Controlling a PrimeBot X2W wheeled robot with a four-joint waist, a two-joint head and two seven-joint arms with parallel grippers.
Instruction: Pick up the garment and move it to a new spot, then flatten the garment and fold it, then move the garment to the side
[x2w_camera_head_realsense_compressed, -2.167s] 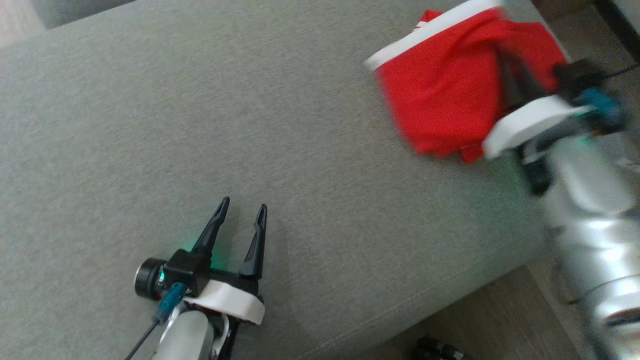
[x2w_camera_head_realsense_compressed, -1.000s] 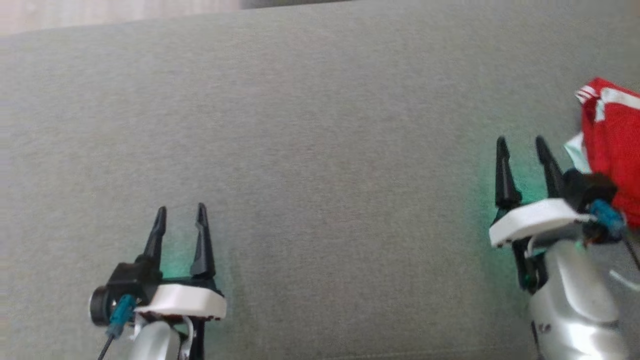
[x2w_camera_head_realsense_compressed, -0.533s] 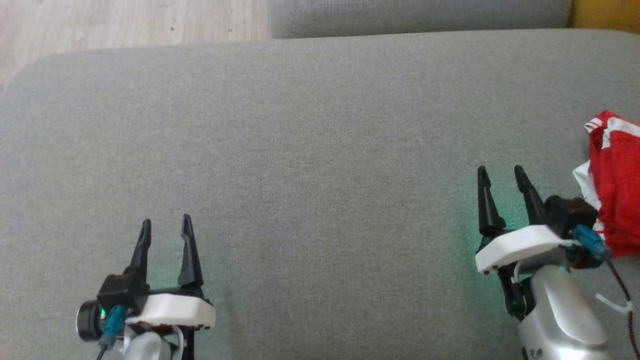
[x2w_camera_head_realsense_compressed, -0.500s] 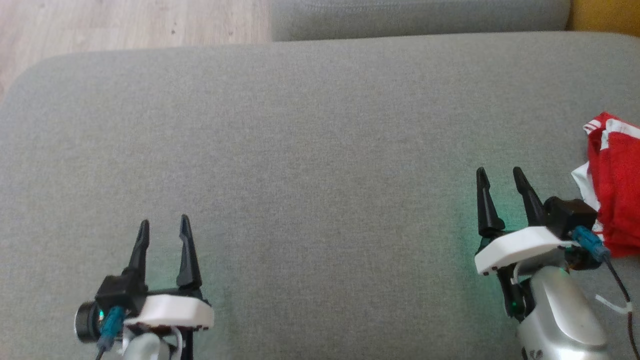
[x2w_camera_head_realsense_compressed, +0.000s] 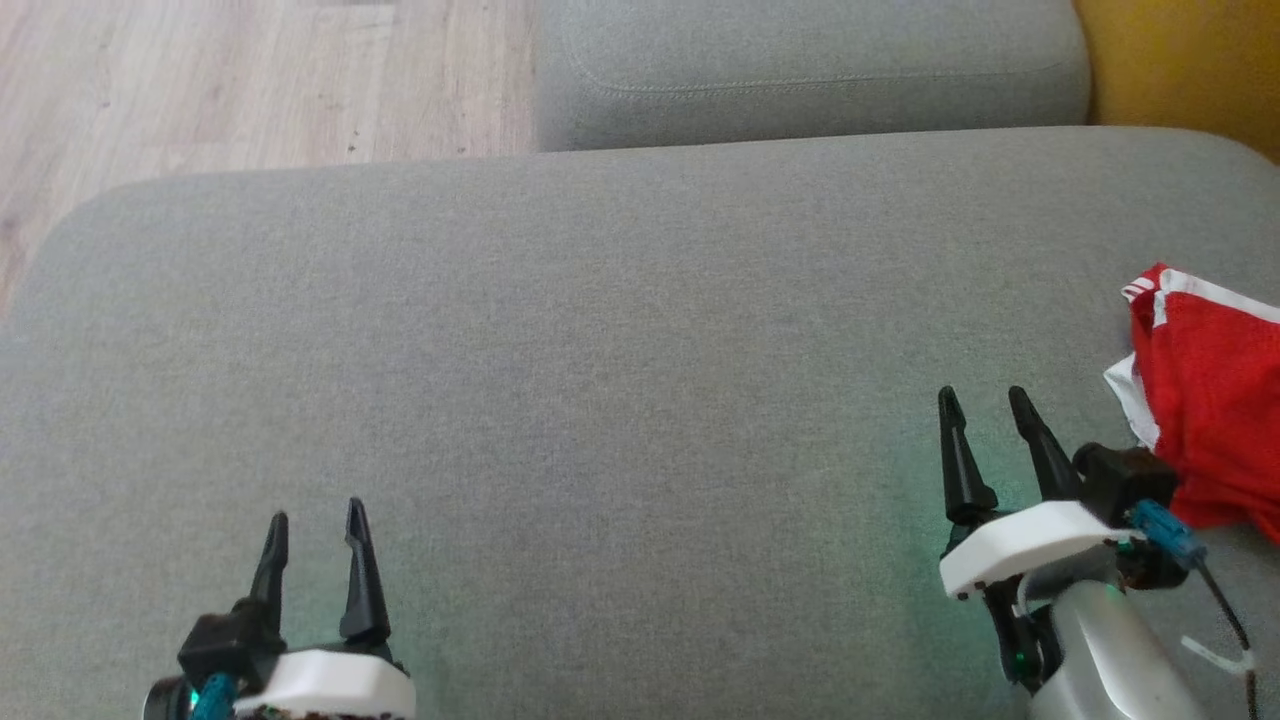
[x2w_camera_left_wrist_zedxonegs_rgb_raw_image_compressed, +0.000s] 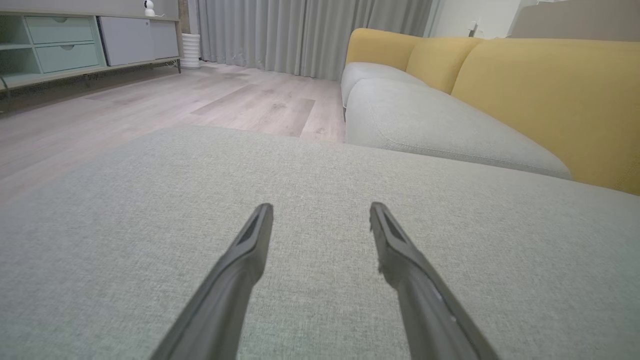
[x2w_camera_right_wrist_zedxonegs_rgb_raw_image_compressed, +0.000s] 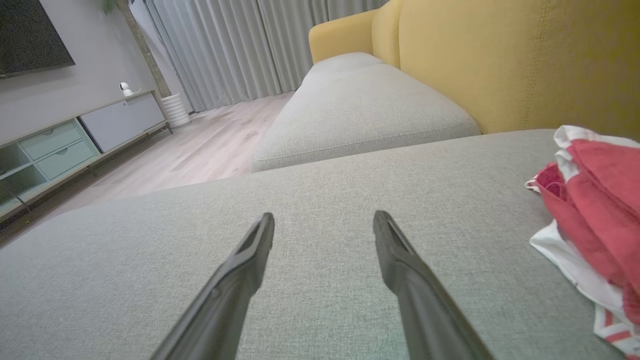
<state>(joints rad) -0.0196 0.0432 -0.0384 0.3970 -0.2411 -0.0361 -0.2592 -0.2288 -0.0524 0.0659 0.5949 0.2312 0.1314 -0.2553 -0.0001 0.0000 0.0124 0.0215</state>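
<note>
The left tool (x2w_camera_head_realsense_compressed: 316, 510) is seen at the lower left of the head view, low over the wide grey cushion (x2w_camera_head_realsense_compressed: 600, 350). Its two dark fingers are spread apart with nothing between them. The right tool (x2w_camera_head_realsense_compressed: 980, 392) is seen at the lower right, likewise spread and empty, with bare fabric between its fingers. A green glow is cast on the fabric beside each tool.

The garment (x2w_camera_head_realsense_compressed: 1210, 430), red with white bands and stripes, is found bunched at the right edge of the grey cushion and is partly cut off by the frame. It is placed just to the right of the right tool. The dark block on that tool's wrist is seen against the garment's lower edge, though whether the two touch cannot be told. In the right wrist view the garment is shown heaped in loose folds to the right of the fingers, apart from them.

Beyond the grey cushion a second seat cushion (x2w_camera_head_realsense_compressed: 800, 70) is seen, with a yellow backrest (x2w_camera_head_realsense_compressed: 1180, 60) beside it. A wooden floor (x2w_camera_head_realsense_compressed: 250, 90) is shown at the upper left. In the left wrist view grey curtains (x2w_camera_left_wrist_zedxonegs_rgb_raw_image_compressed: 300, 30) and a low cabinet (x2w_camera_left_wrist_zedxonegs_rgb_raw_image_compressed: 65, 45) are made out across the room.
</note>
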